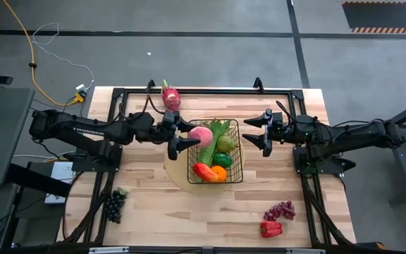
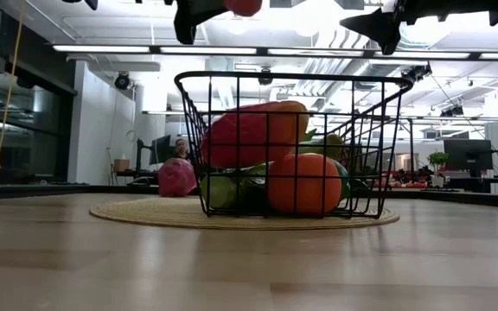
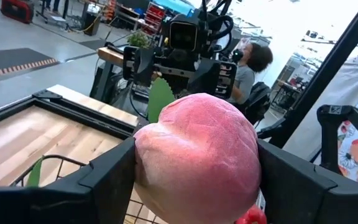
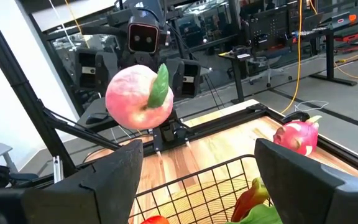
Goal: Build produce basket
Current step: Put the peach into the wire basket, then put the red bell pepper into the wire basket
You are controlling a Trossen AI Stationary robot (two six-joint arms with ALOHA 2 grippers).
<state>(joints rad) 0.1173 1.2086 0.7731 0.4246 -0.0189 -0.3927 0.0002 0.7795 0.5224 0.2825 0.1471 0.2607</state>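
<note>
Jaws of the left gripper [image 1: 187, 136] are clamped on a pink peach [image 1: 201, 135], one finger each side (the left wrist view shows the fruit [image 3: 196, 158] pinched between both dark fingers [image 3: 114, 177]). It hangs over the left rim of the basket [image 1: 240, 156], above the contents, not touching them; in the low view it's cut off at the top edge, well above the wire rim. From the right wrist view the peach [image 4: 139, 98] shows a green leaf on its front.

Right gripper [image 1: 263, 132] sits just right of the basket, above the table [image 1: 154, 204], jaws spread wide w/ nothing between them.

Basket stands on a round woven mat [image 2: 145, 212] near table centre. Inside: long leafy greens [image 1: 216, 134], a green pepper [image 1: 225, 144], an orange [image 1: 219, 173], a red-orange mango [image 1: 203, 170], plus another green item I can't identify.

Still outside: dragon fruit [image 1: 170, 96] by the far edge, left of the basket; dark grapes [image 1: 113, 204] at the near-left edge; red grapes [image 1: 280, 210] and a red pepper [image 1: 271, 228] near the front-right corner, just beside each other.

A person [image 3: 248, 65] is seated in the room beyond.
</note>
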